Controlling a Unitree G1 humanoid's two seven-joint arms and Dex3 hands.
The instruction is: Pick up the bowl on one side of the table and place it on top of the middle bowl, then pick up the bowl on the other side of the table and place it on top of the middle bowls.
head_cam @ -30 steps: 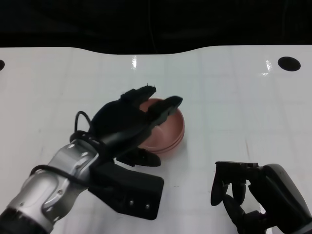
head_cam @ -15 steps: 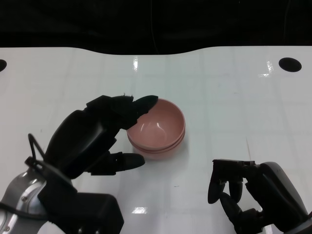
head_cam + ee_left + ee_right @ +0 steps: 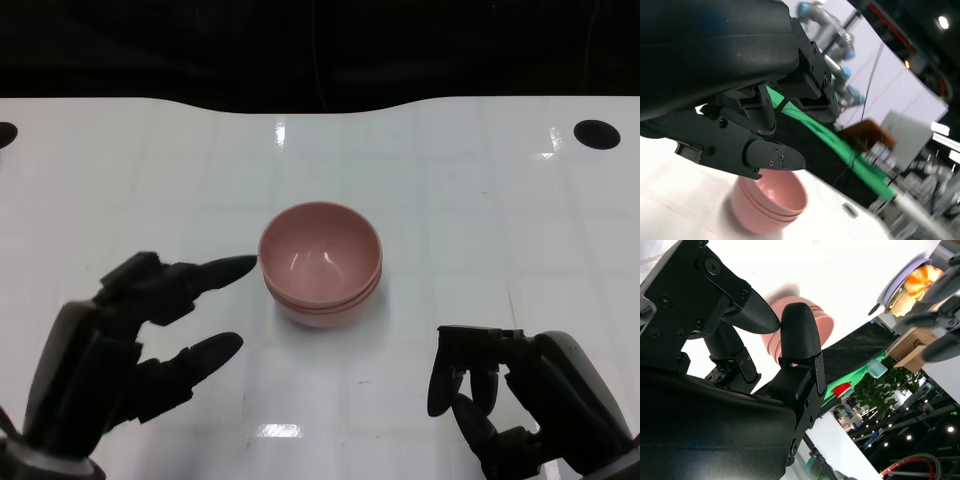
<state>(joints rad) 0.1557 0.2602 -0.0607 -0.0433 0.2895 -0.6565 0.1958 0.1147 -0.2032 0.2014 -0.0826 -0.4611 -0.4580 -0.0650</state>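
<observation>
The left robot hand is filling most of the frame here, its big rounded black shell looming close and its black fingers reaching out, spread and gripping nothing. Just past a fingertip, the stack of pink bowls is sitting upright on the white counter, nested one inside another, apart from the fingers. Behind the stack a bright green strip is running along a dark cloth. Farther back, another robot arm with pale blue joints is standing against a light wall, with blurred equipment beside it.
</observation>
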